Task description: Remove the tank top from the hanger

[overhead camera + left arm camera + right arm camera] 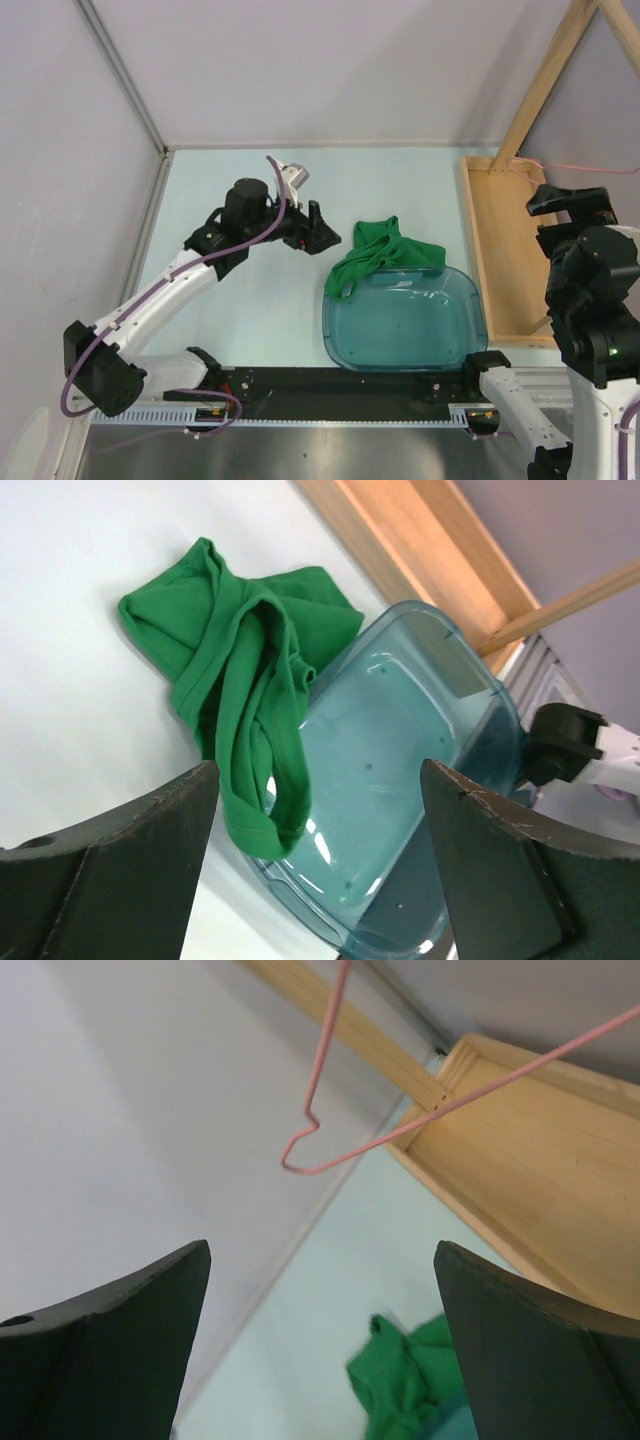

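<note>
The green tank top [385,255] lies crumpled on the table, its lower edge draped over the teal tub's far rim. It also shows in the left wrist view [240,670] and the right wrist view [410,1375]. The pink wire hanger [590,166] hangs bare at the wooden frame on the right, free of the tank top; its lower corner shows in the right wrist view [300,1170]. My left gripper [322,232] is open and empty just left of the tank top [318,860]. My right gripper [568,205] is open and empty, raised near the hanger [320,1340].
A translucent teal tub [330,320] stands at the table's front, in front of the tank top. A shallow wooden tray [510,260] lies along the right side, with a slanted wooden post [545,90] rising from its far end. Grey walls close the left and back.
</note>
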You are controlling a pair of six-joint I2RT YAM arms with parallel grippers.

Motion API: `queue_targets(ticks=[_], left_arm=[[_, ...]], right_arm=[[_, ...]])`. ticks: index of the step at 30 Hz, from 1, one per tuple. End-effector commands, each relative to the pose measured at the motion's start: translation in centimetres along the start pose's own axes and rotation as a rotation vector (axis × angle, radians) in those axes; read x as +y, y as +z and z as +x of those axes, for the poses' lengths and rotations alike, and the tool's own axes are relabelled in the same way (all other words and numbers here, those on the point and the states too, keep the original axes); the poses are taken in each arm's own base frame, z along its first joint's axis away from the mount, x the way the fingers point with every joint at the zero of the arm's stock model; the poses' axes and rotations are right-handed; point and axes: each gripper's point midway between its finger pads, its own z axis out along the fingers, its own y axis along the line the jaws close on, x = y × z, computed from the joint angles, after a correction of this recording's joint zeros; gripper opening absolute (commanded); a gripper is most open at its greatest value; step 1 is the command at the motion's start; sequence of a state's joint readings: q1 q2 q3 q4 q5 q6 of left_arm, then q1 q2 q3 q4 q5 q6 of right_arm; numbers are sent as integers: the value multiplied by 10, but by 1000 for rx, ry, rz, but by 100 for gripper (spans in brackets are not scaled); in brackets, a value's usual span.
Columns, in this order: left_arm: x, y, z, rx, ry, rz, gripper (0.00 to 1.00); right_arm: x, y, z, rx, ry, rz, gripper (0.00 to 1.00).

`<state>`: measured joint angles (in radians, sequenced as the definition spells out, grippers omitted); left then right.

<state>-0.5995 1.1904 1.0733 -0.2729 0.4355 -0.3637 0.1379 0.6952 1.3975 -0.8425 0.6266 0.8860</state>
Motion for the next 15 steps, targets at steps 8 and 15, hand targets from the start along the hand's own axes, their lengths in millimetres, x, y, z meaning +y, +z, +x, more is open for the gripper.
queue_targets(ticks=[8, 15], left_arm=[[27, 86, -12, 118, 79, -65, 87], [58, 163, 3, 235, 12, -74, 86]], right_arm=[[62, -79, 128, 685, -454, -768, 100], [30, -95, 148, 778, -566, -804, 100]])
